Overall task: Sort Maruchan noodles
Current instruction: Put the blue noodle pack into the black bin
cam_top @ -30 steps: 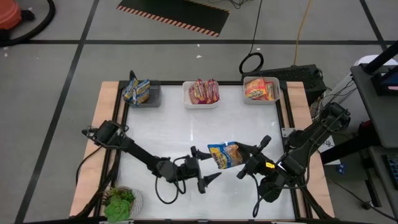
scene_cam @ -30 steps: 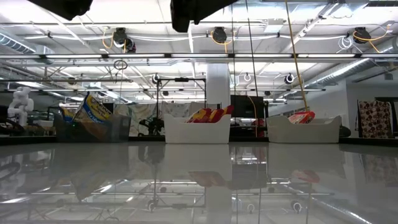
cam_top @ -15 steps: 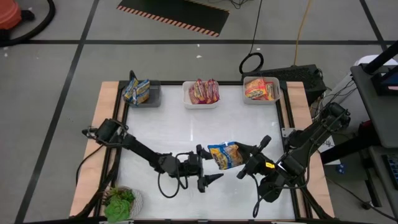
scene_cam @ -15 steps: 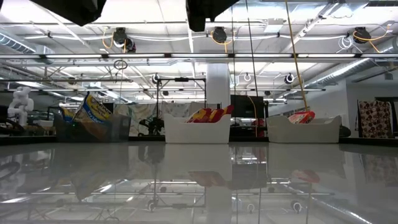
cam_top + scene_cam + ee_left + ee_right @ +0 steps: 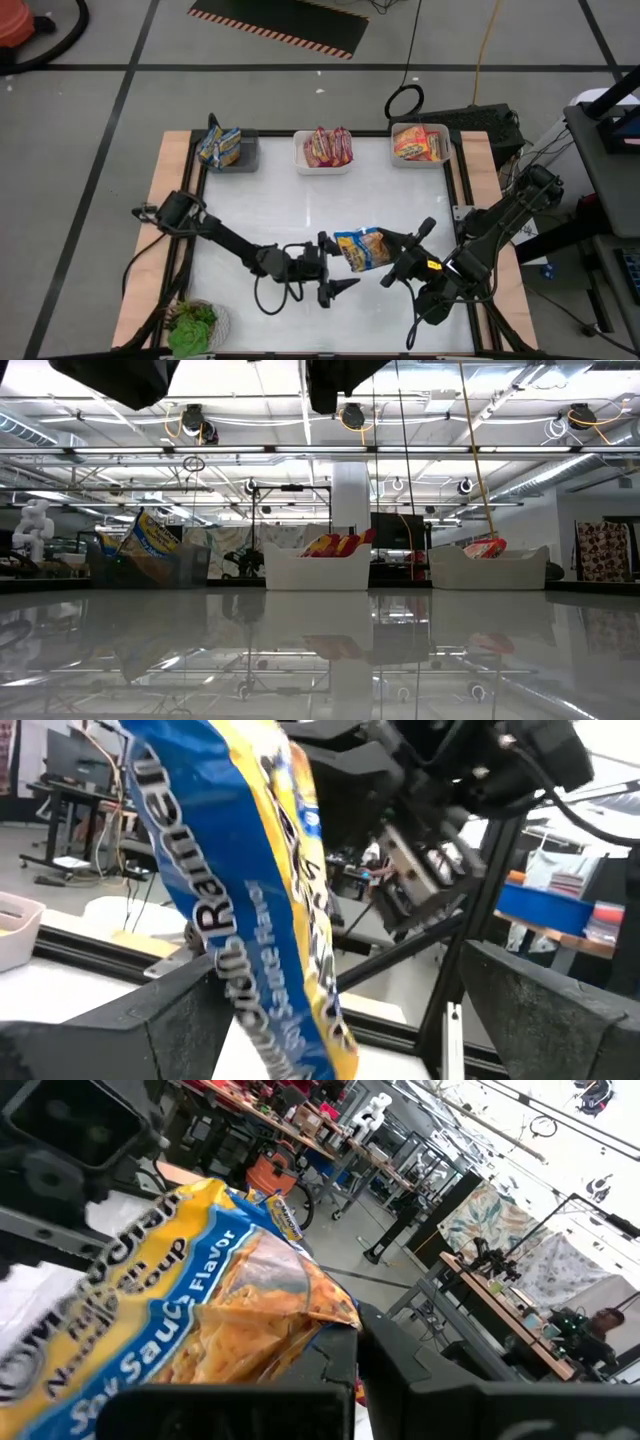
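Note:
A blue-and-yellow Maruchan noodle packet [image 5: 360, 250] hangs in the air over the table's near middle, and my right gripper [image 5: 388, 247] is shut on its right end. My left gripper [image 5: 335, 265] is open at the packet's left end. In the left wrist view its two fingers [image 5: 170, 1020] stand on either side of the packet [image 5: 250, 890], and I cannot tell whether they touch it. Along the far edge, more packets stand in three bins: blue-and-yellow [image 5: 222, 148], red [image 5: 327, 147] and orange [image 5: 418, 142]. My right gripper pinches the packet's right end [image 5: 300, 1320] between its two fingers, coming in roughly level from the table's right. The packet is lifted clear of the table and reaches out from the fingers toward the table's left.
A green leafy plant [image 5: 192, 325] sits in a dish at the near left corner. The three bins [image 5: 325, 165] line the far edge. The white table top [image 5: 290, 205] lies bare between the bins and the grippers, inside a wooden frame [image 5: 165, 200].
My left gripper has swung a little toward the table's right, toward the held packet, rolling slightly and staying open. The right gripper and the packet have kept still.

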Action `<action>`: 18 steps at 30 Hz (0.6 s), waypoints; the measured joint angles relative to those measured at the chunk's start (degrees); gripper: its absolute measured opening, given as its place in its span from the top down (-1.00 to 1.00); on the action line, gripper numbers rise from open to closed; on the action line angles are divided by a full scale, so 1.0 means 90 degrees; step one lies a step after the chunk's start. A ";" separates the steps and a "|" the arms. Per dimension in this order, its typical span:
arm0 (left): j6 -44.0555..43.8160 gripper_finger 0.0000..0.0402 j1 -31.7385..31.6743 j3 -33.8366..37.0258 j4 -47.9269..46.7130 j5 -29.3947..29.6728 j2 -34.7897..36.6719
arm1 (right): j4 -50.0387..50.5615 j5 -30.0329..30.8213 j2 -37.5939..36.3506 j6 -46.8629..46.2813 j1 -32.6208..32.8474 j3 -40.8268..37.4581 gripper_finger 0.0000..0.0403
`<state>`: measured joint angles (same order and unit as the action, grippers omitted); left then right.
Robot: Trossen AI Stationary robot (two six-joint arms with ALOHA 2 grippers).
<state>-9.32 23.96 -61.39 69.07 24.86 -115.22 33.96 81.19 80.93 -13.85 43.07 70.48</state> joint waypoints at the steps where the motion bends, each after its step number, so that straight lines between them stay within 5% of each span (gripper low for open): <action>1: -0.0003 -0.86 -0.0033 0.0000 -0.0005 -0.0033 0.0000 | 0.0002 0.0000 0.0000 0.0000 0.0000 0.0000 1.00; 9: -0.0220 -0.79 -0.0522 0.0000 0.0167 -0.0868 0.0000 | -0.0189 0.0000 0.0000 0.0139 0.0000 0.0000 1.00; 18: -0.0372 -0.16 -0.0565 0.0000 0.0166 -0.0995 0.0000 | -0.0343 0.0000 0.0000 0.0335 0.0000 0.0000 1.00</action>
<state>-12.67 18.87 -61.39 70.57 15.90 -115.22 30.87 81.19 80.93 -10.83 43.07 70.48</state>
